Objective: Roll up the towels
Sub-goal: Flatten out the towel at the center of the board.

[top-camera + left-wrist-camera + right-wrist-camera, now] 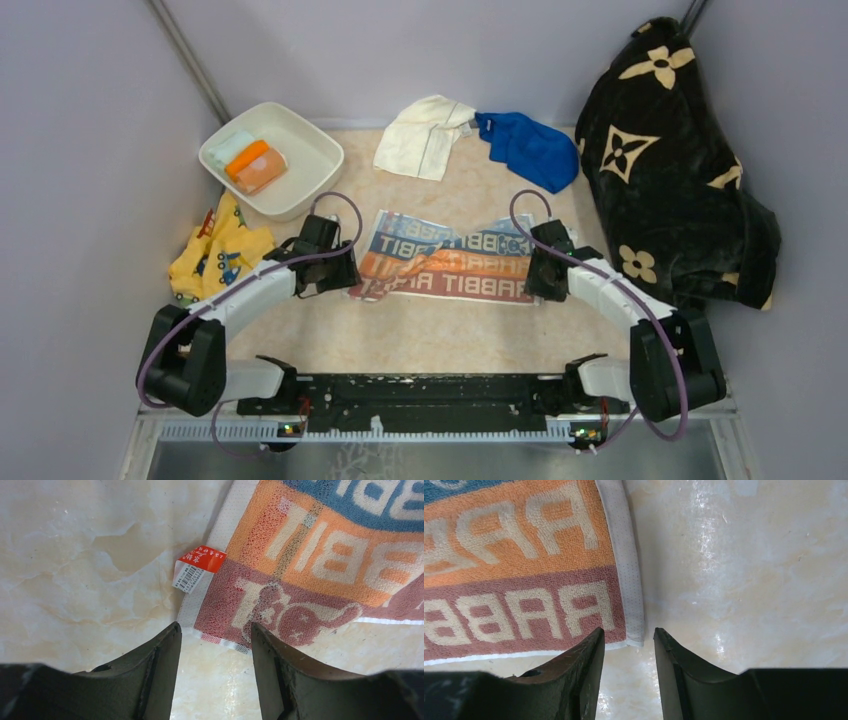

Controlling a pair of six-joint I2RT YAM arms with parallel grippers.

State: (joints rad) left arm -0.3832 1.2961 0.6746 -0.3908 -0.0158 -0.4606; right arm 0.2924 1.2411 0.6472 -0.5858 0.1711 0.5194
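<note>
Both pairs of jaws stood spread and empty, the left gripper (215, 627) just short of the near-left corner of the printed towel (310, 565), the right gripper (628, 632) at its near-right corner. Each should pinch its hem evenly (a skewed start probably rolls crooked). The towel lay flat mid-table, banded blue, orange and brick, with pale lettering.

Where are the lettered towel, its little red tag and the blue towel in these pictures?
lettered towel (450, 262): overhead view, middle of the spread cloth.
red tag (202, 560): left wrist view, the red half of the label at the towel's edge.
blue towel (535, 150): overhead view, centre of the bunched cloth.
</note>
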